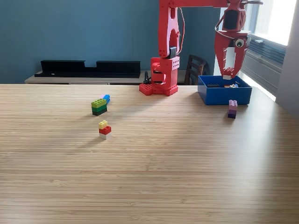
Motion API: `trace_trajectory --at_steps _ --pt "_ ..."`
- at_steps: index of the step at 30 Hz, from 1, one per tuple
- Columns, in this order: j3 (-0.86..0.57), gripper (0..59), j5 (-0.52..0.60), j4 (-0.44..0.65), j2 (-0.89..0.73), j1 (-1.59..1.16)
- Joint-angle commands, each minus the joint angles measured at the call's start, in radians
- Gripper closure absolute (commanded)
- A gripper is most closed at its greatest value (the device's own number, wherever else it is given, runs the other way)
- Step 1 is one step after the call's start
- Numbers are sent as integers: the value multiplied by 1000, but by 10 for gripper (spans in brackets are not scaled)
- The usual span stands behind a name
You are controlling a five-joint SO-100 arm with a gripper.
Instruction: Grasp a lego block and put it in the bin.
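Observation:
My red gripper (228, 70) hangs fingers-down over the blue bin (224, 95) at the exterior view's right. Its jaws stand a block's width apart and hold a small pale lego block (228, 71) at their tips, just above the bin's opening. A few small pieces (231, 85) lie inside the bin. A purple and pink lego stack (232, 108) stands on the table in front of the bin. On the left are a green and black stack with a blue piece (99, 106) and a yellow, red and white stack (104, 129).
The arm's red base (161, 79) is at the table's far edge, left of the bin. A long black tray (88, 68) rests on a shelf behind the table. A dark chair (194, 69) stands behind the base. The wooden table (154, 177) fills the foreground.

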Motion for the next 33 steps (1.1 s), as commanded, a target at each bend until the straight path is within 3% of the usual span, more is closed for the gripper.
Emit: trace_trajectory --at_steps 1,8,12,14,16,20,25,33 --pt "-14 586 -77 31 92 -167" --pt "-9 575 -137 51 92 -256" --pt "2 381 -161 51 92 -256" --pt "3 334 -163 51 92 -255" --pt "3 325 -164 51 94 -255" --pt "-6 372 -169 51 98 -244" --pt "-31 585 -144 49 106 -166" --pt "-141 585 -37 49 107 239"
